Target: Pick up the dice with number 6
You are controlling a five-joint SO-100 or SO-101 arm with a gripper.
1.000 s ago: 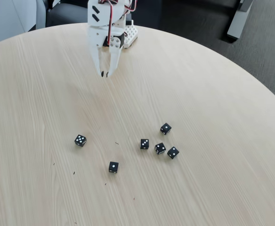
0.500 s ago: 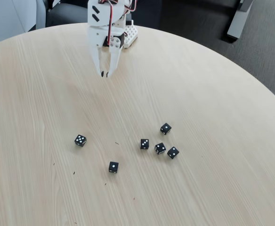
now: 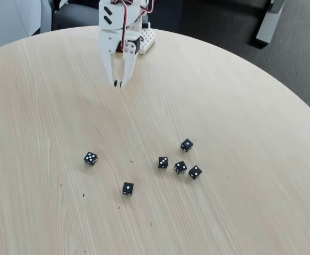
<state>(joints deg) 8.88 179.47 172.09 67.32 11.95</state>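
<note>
Six small black dice lie on the round wooden table (image 3: 240, 95), all well toward its near edge and well apart from the white gripper (image 3: 118, 84), which hangs near the far edge with its fingertips slightly apart, holding nothing, pointing down at bare wood. One die sits in the right-hand cluster (its top face looks to have two pips, though they are too small to count surely), between a three-pip die (image 3: 163, 162) on its left and another die (image 3: 195, 171) just beside it on the right. A further die (image 3: 186, 145) rests slightly farther from the near edge. Off to the left stand a five-pip die (image 3: 91, 158) and, nearer the edge, a one-pip die (image 3: 128, 188).
</note>
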